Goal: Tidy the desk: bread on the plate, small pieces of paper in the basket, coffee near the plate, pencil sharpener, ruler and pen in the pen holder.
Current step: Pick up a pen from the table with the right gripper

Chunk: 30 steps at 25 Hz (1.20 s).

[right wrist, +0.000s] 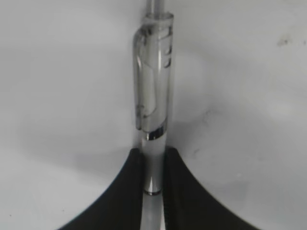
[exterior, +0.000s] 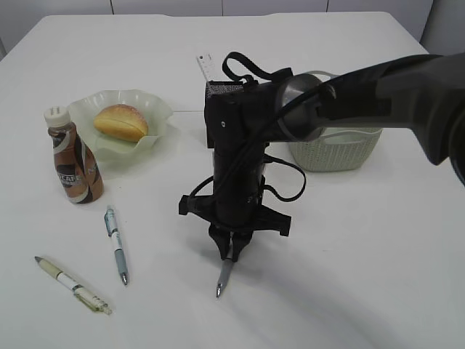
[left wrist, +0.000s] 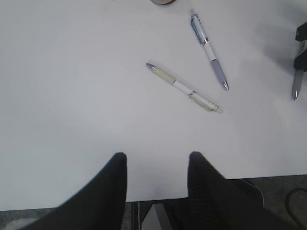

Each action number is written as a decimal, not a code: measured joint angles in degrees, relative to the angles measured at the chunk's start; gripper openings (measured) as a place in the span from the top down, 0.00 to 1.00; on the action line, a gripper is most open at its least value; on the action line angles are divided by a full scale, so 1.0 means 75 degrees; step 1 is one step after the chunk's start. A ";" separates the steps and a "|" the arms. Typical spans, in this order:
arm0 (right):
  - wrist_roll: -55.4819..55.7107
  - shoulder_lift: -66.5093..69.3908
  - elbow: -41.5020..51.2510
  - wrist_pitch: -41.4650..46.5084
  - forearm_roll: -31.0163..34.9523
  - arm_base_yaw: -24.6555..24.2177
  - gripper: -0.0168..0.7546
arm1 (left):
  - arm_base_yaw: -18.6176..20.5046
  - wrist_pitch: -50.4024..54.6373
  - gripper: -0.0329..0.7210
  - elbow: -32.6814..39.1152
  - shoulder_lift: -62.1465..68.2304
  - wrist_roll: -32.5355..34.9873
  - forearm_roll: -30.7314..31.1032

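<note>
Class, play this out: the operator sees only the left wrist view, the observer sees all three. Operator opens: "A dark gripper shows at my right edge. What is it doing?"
Observer: The right gripper is shut on a grey pen.
Operator: Is the bread sorted?
Observer: Yes, the bread lies on the green plate.
Operator: And the coffee?
Observer: The coffee stands upright beside that plate.

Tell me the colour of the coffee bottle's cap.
Cream, almost white, on the coffee bottle's cap; the exterior view shows it best.
</note>
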 joint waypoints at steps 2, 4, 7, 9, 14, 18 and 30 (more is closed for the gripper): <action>-0.0275 0.0000 0.0000 0.0218 0.0000 0.0000 0.88 | 0.0000 0.0000 0.55 0.0000 0.0000 0.0000 0.0000; -0.0689 0.0000 0.0000 0.0467 -0.0014 0.0000 0.89 | 0.0000 0.0000 0.55 0.0000 0.0000 0.0000 0.0000; -0.1559 0.0003 -0.0033 0.0917 -0.0081 0.0000 0.89 | 0.0000 0.0000 0.55 0.0000 0.0000 0.0000 0.0000; -0.2210 0.0049 -0.0165 0.0980 -0.0137 0.0000 0.89 | 0.0000 0.0000 0.55 0.0000 0.0000 0.0000 0.0000; -0.3721 0.0079 -0.0703 0.1041 -0.0389 0.0000 0.89 | 0.0000 0.0000 0.55 0.0000 0.0000 0.0000 0.0000; -0.4781 0.0009 -0.1084 0.1084 -0.0517 0.0029 0.89 | 0.0000 0.0000 0.55 0.0000 0.0000 0.0000 0.0000; -0.5739 -0.1973 -0.1087 0.0338 -0.1195 0.0077 0.89 | 0.0000 0.0000 0.55 0.0000 0.0000 0.0000 0.0000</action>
